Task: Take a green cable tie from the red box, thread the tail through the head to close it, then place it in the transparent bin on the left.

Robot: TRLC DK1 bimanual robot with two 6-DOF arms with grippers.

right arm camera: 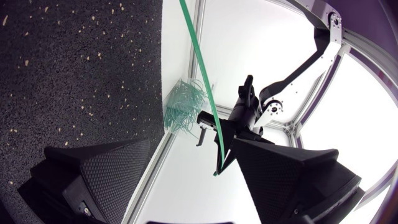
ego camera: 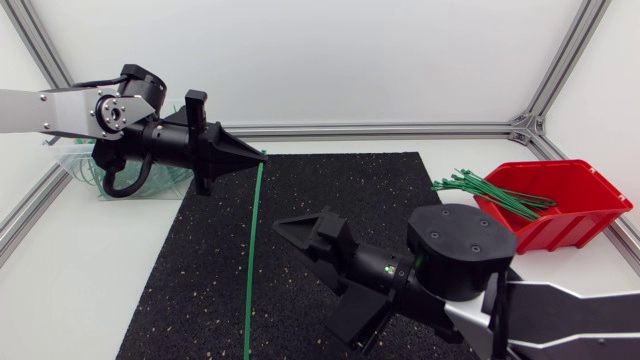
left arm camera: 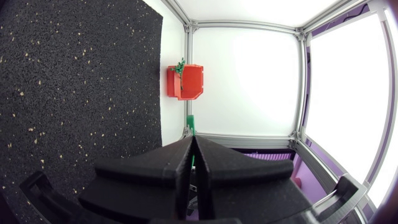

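One long, thin green cable tie point(ego camera: 252, 250), straight as a stick, from the upper middle of the frame down to its lower edge, over the black mat point(ego camera: 330, 190). Bottom end cut off there; more green ties point(ego camera: 480, 188) poking out of the red box point(ego camera: 575, 215) at right. Left claw point(ego camera: 258, 154) pinching the top end; right claw point(ego camera: 305, 280) spread wide just beside the tie.

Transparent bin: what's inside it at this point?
Looped green ties lie heaped in the bin. In the head view the left arm covers most of it, so their number and the bin's floor cannot be seen.
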